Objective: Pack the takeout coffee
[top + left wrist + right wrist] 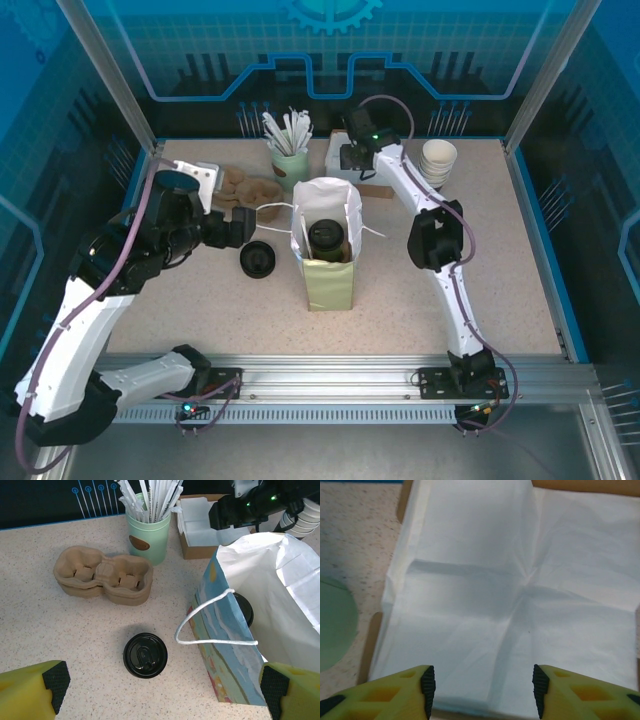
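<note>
The takeout coffee [326, 238] stands upright inside the open paper bag [330, 285] at the middle of the table, its round black lid facing up. In the left wrist view part of that lid [245, 609] shows past the bag's printed wall [235, 650] and string handle. My left gripper [243, 228] hovers just left of the bag, open [160, 697] with nothing between its fingers. My right gripper [352, 160] is at the back of the table, open [483, 690] and empty, above white napkins.
A loose flat black lid [145, 655] lies on the table left of the bag. Behind it sit cardboard cup carriers [102, 575] and a green holder of wrapped straws [148, 535]. A cardboard box of napkins [520, 580] and a stack of white cups [438, 160] stand at the back.
</note>
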